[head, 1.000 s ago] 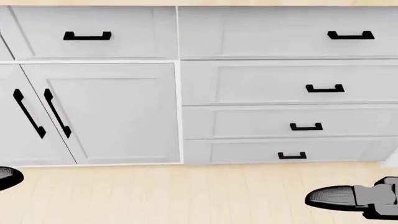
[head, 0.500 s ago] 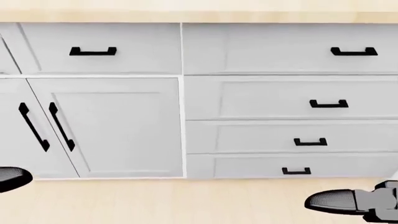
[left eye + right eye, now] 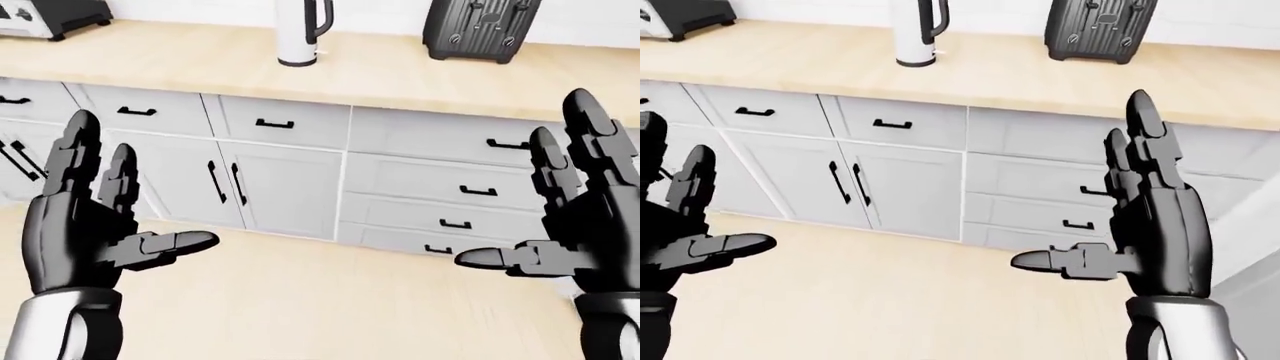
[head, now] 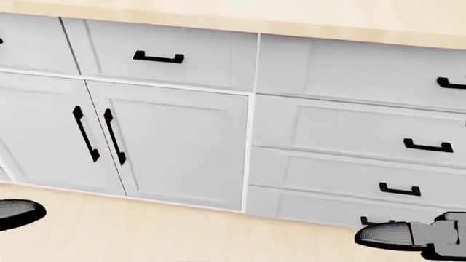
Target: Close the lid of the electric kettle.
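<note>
Two black hands are up in the air with nothing in them. The left hand (image 3: 85, 225) is at the lower left of the left-eye view, fingers spread wide and thumb sticking out. The right hand (image 3: 1150, 217) is at the lower right of the right-eye view, spread wide too. The electric kettle (image 3: 300, 30) stands on the desk (image 3: 400, 75) at the top of the left-eye view, a bit left of the middle. Its top is cut off by the frame, so I cannot tell how its lid sits. It is well apart from both hands, higher up and between them. A dark toaster (image 3: 480, 28) stands to its right. Gray cupboards (image 4: 175, 142) with black handles are under the desk.
</note>
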Available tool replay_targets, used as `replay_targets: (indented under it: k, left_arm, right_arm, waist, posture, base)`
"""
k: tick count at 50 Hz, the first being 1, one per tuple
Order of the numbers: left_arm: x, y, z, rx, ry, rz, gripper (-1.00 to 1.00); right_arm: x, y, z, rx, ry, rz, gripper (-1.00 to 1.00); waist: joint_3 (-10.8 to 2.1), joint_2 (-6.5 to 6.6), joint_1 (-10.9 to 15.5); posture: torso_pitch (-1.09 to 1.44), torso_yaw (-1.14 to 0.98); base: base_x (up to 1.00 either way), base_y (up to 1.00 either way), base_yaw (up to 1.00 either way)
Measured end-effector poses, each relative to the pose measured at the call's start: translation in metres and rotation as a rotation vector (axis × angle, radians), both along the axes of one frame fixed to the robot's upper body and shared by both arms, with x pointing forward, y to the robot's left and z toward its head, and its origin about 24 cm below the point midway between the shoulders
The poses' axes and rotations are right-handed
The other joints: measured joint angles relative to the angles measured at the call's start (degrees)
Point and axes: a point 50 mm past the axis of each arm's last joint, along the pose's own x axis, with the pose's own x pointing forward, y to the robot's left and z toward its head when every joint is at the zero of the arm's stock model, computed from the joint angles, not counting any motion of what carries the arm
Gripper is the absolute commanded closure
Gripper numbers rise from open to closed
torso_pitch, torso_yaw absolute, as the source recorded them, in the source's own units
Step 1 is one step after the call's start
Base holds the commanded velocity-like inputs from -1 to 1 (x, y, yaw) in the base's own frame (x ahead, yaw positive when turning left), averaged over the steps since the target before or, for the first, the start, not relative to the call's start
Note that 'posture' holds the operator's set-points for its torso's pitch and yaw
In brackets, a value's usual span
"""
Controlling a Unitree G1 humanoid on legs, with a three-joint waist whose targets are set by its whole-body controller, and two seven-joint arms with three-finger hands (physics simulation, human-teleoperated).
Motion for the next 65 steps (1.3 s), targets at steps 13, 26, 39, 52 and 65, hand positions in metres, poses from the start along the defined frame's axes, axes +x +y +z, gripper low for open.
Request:
replay_targets:
  k: [13,26,39,52,65]
  left_arm:
    - [0.0,0.006,-0.002,0.0,0.007,0.032,-1.0]
    - [0.003,0.003,-0.005,0.005,0.015,0.02,-1.0]
    - [0.002,0.002,-0.004,0.012,0.001,0.017,-1.0]
    - [0.003,0.002,-0.005,0.011,0.003,0.019,-1.0]
    - [0.001,0.002,-0.004,0.014,0.004,0.023,-1.0]
  right_arm:
    - [0.0,0.004,-0.003,0.014,0.001,0.031,-1.0]
    - [0.001,0.002,0.005,0.01,-0.002,-0.01,-1.0]
    - [0.002,-0.001,0.002,0.054,0.016,-0.026,-1.0]
    - [0.002,0.0,0.003,0.043,0.024,-0.024,-1.0]
    - [0.002,0.0,0.0,0.038,0.033,-0.032,-1.0]
  waist:
    - [-0.38,5.7,0.55]
    - [-0.06,1.68,0.44]
    - [-0.98,2.77,-0.18]
    - [-1.13,2.62,-0.25]
    - [-1.06,2.81,-0.26]
  posture:
    - [0.0,0.0]
    - [0.0,0.0]
    - [0.0,0.0]
    - [0.0,0.0]
    - [0.0,0.0]
  base:
    - [0.0,0.0,0.44]
    - [0.0,0.0,0.0]
    - [0.0,0.0,0.0]
    - [0.01,0.0,0.0]
    - [0.04,0.02,0.0]
